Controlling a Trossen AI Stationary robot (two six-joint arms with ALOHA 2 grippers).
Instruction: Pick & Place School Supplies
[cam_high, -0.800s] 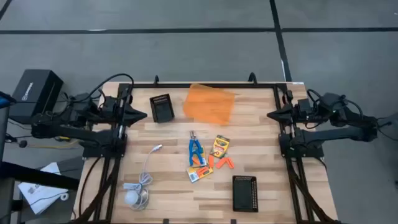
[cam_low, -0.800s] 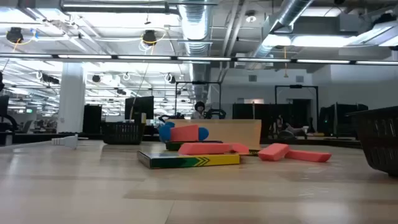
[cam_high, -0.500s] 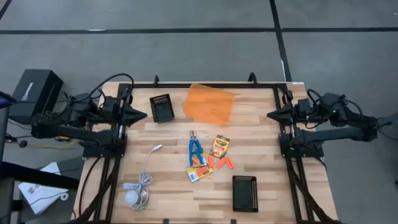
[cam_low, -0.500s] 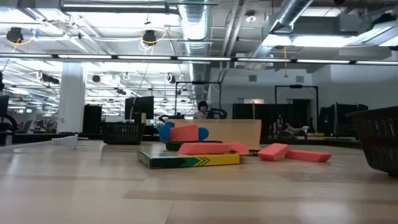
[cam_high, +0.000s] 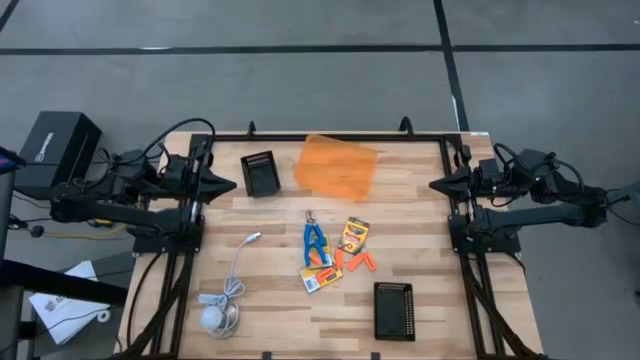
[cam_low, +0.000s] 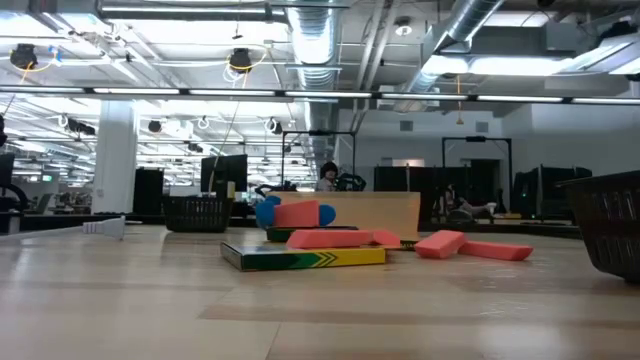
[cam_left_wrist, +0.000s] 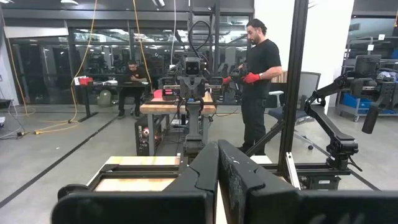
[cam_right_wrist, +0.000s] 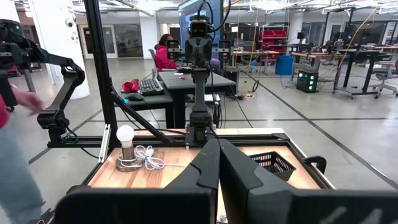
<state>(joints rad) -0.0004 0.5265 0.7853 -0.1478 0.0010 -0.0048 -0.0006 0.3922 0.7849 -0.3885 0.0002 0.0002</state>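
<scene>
From above, nothing on the table has shifted over the last second: pliers (cam_high: 314, 243), crayon box (cam_high: 354, 234) and orange sticks (cam_high: 358, 263) lie mid-table, untouched, so my work hasn't begun. My left gripper (cam_high: 222, 184) and right gripper (cam_high: 437, 185) stay parked at opposite edges. Low down, the supplies rest flat. Both wrist views show my jaws clenched on nothing.

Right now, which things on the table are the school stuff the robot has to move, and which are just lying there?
School stuff:
- crayon boxes
- orange sticks

Just lying there:
- blue-handled pliers
- white cable with light bulb
- black trays
- orange sheet
</scene>
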